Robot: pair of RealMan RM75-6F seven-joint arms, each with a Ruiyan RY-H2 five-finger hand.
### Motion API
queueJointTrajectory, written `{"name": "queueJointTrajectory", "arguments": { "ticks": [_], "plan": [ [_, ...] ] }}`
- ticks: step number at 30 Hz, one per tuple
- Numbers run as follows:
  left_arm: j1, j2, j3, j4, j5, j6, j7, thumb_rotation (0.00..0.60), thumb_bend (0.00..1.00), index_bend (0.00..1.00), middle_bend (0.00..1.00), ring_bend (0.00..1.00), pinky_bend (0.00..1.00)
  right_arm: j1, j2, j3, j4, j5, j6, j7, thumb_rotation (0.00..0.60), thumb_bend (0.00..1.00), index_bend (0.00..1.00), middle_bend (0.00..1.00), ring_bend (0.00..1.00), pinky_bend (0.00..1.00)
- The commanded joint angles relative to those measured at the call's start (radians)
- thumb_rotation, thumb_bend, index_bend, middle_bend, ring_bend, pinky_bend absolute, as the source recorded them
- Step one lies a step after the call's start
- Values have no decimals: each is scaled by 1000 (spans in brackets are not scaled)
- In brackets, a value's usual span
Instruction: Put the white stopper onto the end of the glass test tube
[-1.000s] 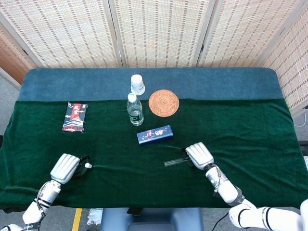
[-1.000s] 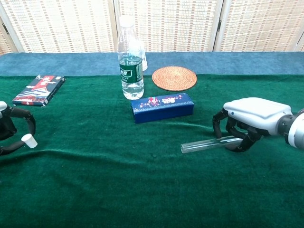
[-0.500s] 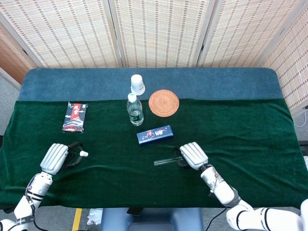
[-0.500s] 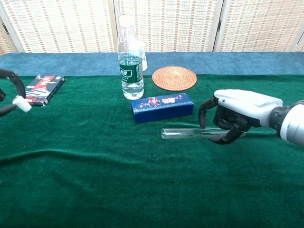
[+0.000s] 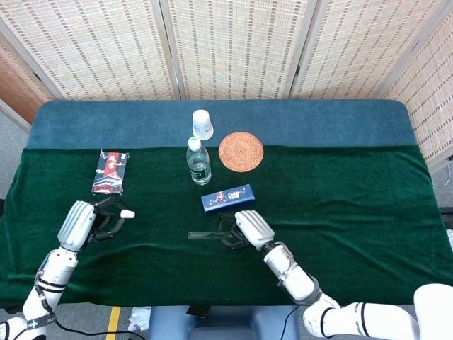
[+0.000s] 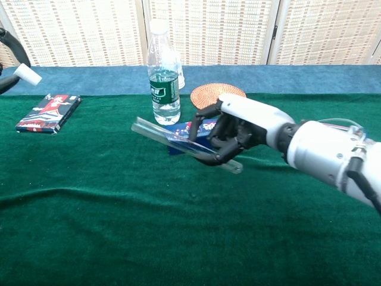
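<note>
My right hand (image 6: 235, 132), center of chest view, grips the glass test tube (image 6: 178, 143) off the cloth, tilted w/ its open end toward upper left. My left hand (image 5: 88, 219), lower left in head view, pinches the white stopper (image 5: 127, 213), well apart from the tube.

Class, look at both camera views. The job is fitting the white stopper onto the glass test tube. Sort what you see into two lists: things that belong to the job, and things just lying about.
Belong to the job:
- glass test tube, held by the right hand
- white stopper, pinched by the left hand

Just lying about:
- water bottle
- blue box
- woven coaster
- white cup
- red and black packet
</note>
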Motion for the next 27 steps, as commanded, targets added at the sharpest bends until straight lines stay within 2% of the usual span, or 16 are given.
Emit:
{"name": "queueJointTrajectory", "arguments": {
  "ticks": [1, 10, 27],
  "plan": [
    [-5, -5, 7, -16, 25, 9, 22, 600, 464, 557, 990, 919, 838, 15, -29, 21, 5, 23, 5, 13, 600, 607, 835, 944, 1000, 1000],
    [-30, -22, 7, -42, 59, 5, 50, 600, 464, 563, 990, 919, 838, 59, -102, 62, 42, 68, 6, 25, 600, 608, 837, 944, 1000, 1000],
    [-50, -74, 14, -69, 94, 16, 118, 600, 464, 565, 989, 919, 838, 77, -145, 66, 69, 56, 20, 71, 600, 607, 841, 944, 1000, 1000]
  ]
}}
